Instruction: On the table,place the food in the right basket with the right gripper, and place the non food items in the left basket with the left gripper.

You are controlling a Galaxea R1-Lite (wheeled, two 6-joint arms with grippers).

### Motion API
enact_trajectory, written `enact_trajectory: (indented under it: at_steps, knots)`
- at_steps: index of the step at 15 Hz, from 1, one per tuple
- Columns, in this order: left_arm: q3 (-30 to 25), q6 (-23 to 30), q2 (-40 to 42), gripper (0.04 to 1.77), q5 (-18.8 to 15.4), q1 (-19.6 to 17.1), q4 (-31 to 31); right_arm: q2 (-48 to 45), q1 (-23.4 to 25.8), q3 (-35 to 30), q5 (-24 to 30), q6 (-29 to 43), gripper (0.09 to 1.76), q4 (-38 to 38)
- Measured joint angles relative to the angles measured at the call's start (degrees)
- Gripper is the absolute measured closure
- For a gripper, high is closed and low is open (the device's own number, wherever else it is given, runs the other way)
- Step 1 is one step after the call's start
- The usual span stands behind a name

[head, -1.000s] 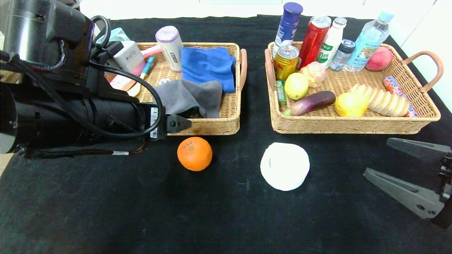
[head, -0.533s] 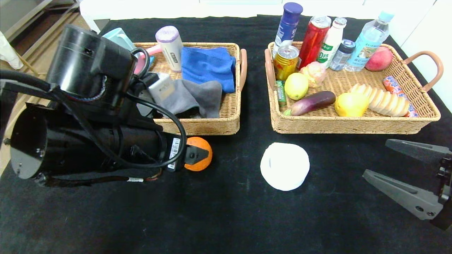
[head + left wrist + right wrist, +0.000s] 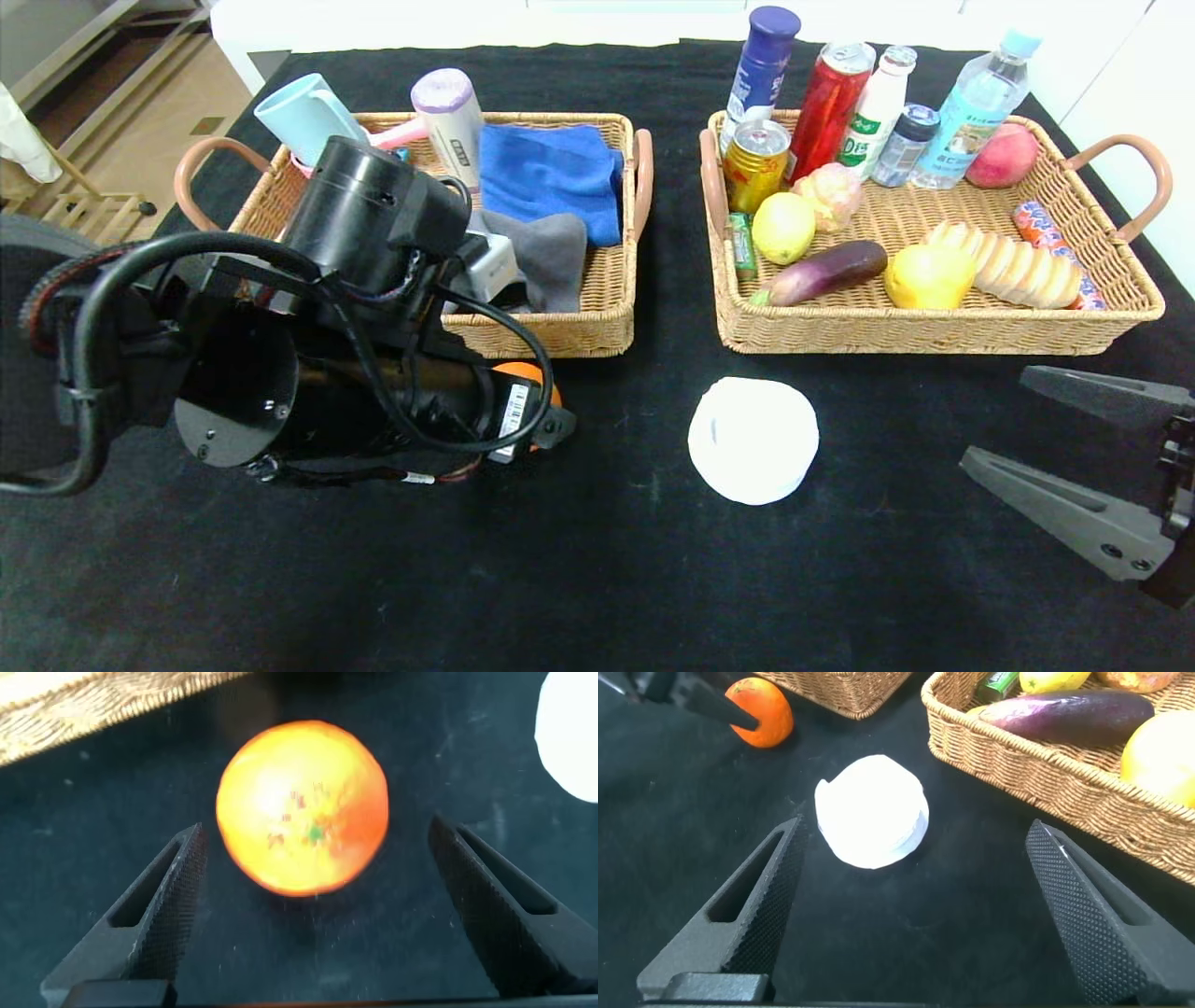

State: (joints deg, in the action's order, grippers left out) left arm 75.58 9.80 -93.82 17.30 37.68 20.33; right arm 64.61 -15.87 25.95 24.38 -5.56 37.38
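The orange (image 3: 304,807) lies on the black table (image 3: 597,560) in front of the left basket (image 3: 560,336). My left gripper (image 3: 316,831) is open, its fingertips on either side of the orange without touching it. In the head view the left arm hides most of the orange (image 3: 527,371). The white roll (image 3: 752,439) lies on the cloth in front of my open right gripper (image 3: 997,417), which holds nothing. The pear (image 3: 927,275) and the bread loaf (image 3: 1013,261) lie in the right basket (image 3: 934,336). The grey towel (image 3: 551,247) lies in the left basket.
The left basket also holds a blue cloth (image 3: 551,173), a pale blue cup (image 3: 299,117) and a purple-capped bottle (image 3: 450,121). In the right basket stand several bottles and cans, with a lemon (image 3: 782,227), an eggplant (image 3: 826,271) and a peach (image 3: 1002,157).
My left arm has swung out from over the left basket, forward and down to the orange. The right gripper and the white roll have not moved.
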Motion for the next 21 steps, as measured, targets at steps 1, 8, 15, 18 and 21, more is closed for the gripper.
enact_trajectory:
  at_steps: [1, 8, 15, 18, 21]
  knots:
    - [0.5, 0.0, -0.9, 0.1, 0.7, -0.1, 0.0, 0.0, 0.0, 0.0, 0.0, 0.0, 0.14, 0.0]
    - [3.3, 0.0, -5.1, 0.1, 1.7, -0.8, -0.2, 0.0, 0.0, 0.0, 0.0, 0.0, 0.14, 0.0]
    - [3.8, 0.1, -6.8, 0.26, 1.8, -1.8, -0.7, -0.4, 0.1, 0.2, 0.0, 0.0, 0.14, 0.0]
    - [3.8, 0.1, -6.9, 0.58, 1.7, -1.8, -0.7, -0.3, 0.3, 0.2, 0.0, 0.0, 0.14, 0.0]
    - [3.7, 0.1, -6.9, 0.6, 1.7, -1.8, -0.7, -0.2, 0.4, 0.2, 0.0, 0.0, 0.14, 0.0]
